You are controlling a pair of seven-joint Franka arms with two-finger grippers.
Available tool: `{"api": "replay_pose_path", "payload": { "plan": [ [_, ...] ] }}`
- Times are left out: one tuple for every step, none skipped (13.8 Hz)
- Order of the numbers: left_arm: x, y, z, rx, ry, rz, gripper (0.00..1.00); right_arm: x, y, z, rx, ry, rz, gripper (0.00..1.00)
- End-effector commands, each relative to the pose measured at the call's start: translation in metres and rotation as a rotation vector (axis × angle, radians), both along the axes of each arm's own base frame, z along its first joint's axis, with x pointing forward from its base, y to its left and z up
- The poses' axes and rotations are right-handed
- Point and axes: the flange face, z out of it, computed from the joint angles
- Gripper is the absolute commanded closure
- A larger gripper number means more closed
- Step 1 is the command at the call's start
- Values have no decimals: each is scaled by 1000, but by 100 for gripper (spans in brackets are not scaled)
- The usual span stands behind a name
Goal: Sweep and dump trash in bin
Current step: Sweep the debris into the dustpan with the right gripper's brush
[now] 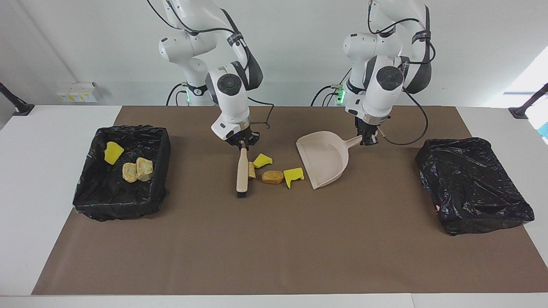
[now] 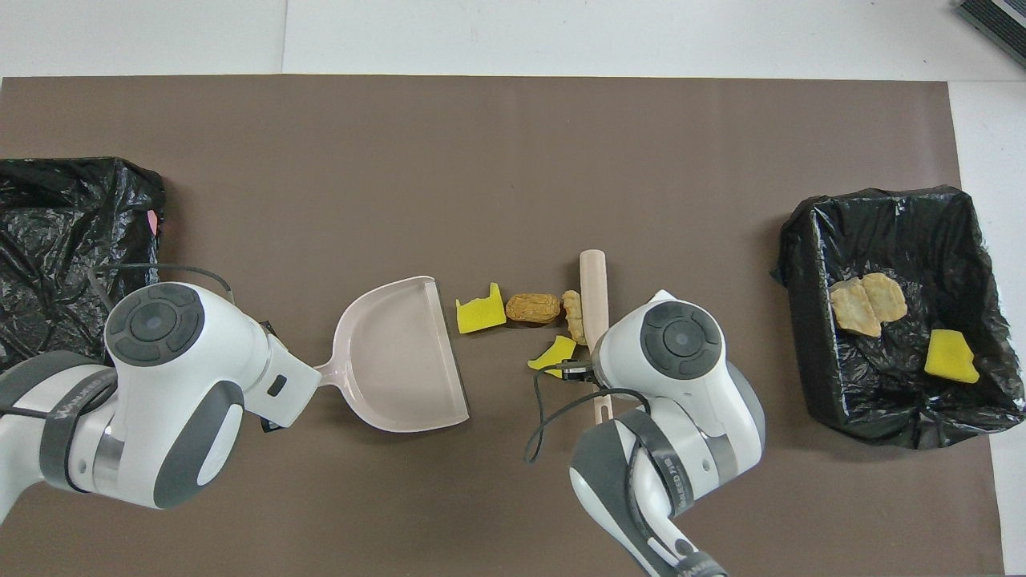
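The black-bag-lined open bin (image 1: 122, 171) at the right arm's end already holds three pieces – one yellow sponge chunk, two tan lumps. The right gripper (image 1: 242, 143), clamped on the beige hand brush (image 1: 242, 171), has it against a tan lump (image 1: 251, 170). Beside that lie two yellow sponge chunks (image 1: 262, 160) and an orange bread-like lump (image 1: 272, 176), just short of the beige plastic dustpan (image 1: 323, 158), whose handle the left gripper (image 1: 367, 139) pinches. Four pieces remain to sweep and dump, I judge. A closed black bag (image 1: 473, 184) sits at the left arm's end – no readable writing.

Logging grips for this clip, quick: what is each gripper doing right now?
Left gripper: shut on the dustpan handle.
Right gripper: shut on the brush handle, beside the trash.
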Motion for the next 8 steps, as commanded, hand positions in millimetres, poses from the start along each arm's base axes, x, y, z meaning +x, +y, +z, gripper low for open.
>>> {"api": "replay_pose_path", "payload": {
  "plan": [
    [-2, 2, -6, -13, -50, 14, 100, 13, 38, -1, 16, -7, 97, 100],
    [-3, 3, -6, -13, -50, 16, 100, 7, 49, 1, 39, 0, 120, 100],
    [-3, 1, -9, -12, -46, 16, 100, 3, 57, 2, 64, 8, 138, 100],
    [-3, -1, -12, -12, -41, 13, 100, -2, 66, 4, 92, 13, 165, 100],
    [-4, 0, -14, -10, -35, 13, 100, -6, 77, 8, 144, 15, 191, 100],
    [-4, 0, -13, -9, -35, 14, 100, -9, 88, 13, 184, 20, 202, 100],
    [-4, 0, -14, -10, -33, 17, 100, -13, 101, 18, 220, 21, 203, 100],
    [-4, 0, -14, -10, -33, 17, 100, -13, 108, 21, 238, 21, 198, 100]
  ]
}}
